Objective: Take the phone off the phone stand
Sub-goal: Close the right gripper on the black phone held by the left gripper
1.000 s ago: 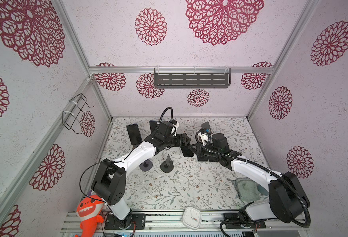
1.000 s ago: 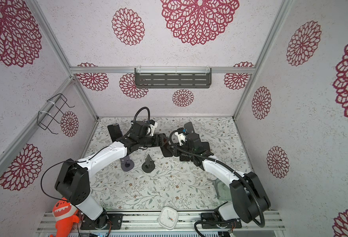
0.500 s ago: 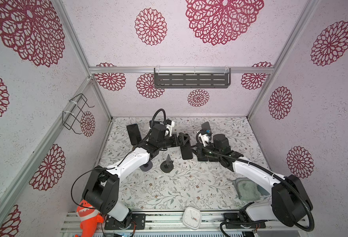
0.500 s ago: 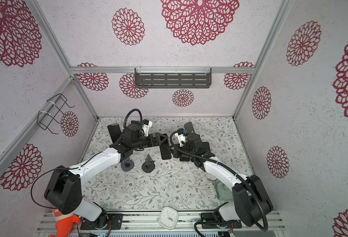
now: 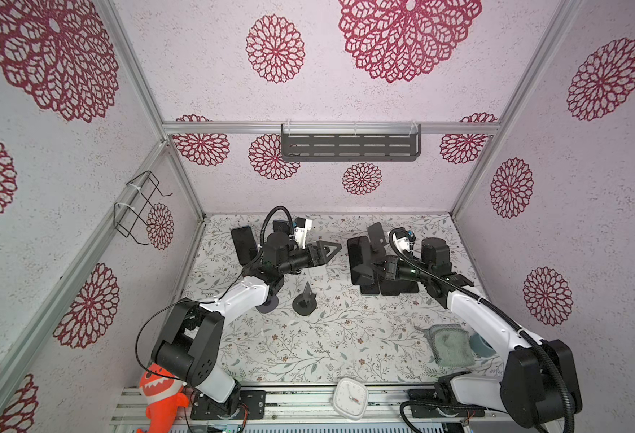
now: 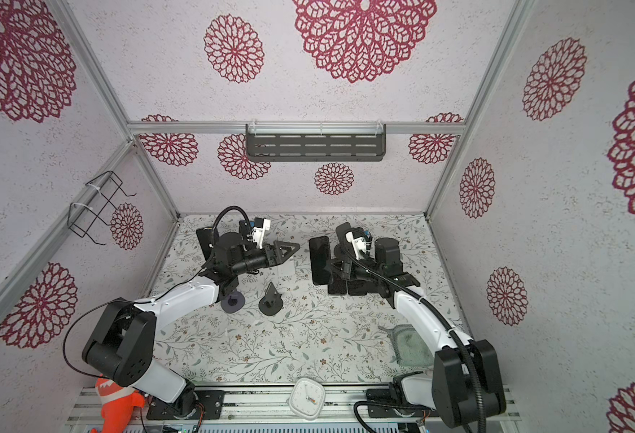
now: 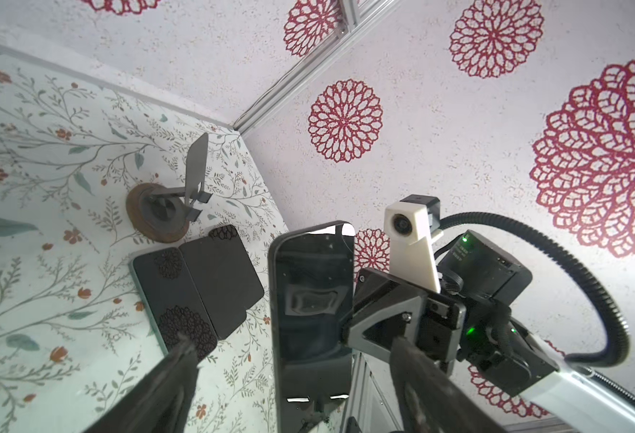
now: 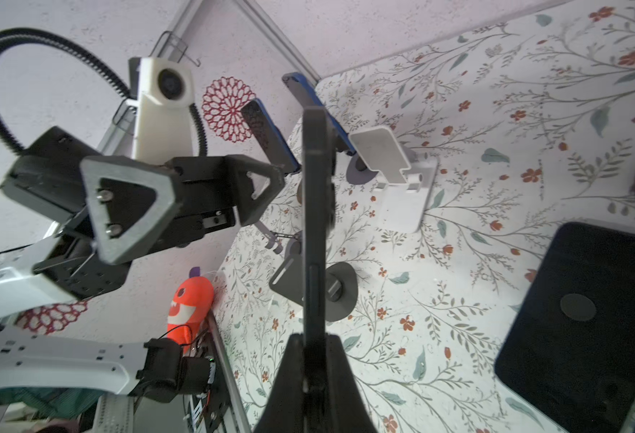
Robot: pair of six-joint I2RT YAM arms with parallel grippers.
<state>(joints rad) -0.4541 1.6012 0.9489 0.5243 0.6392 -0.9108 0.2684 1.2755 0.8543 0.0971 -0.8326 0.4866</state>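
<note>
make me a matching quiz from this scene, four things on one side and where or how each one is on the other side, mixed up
Things
1. phone between the two grippers
2. left gripper
3. white clock
4. orange plush toy

Places or states
A. at the front left, beside the left arm's base
B. open, holding nothing
C. on the front rail, near its middle
D. clamped edge-on in the right gripper

Pairs: 1-D, 2-B, 3-C, 4-A
</note>
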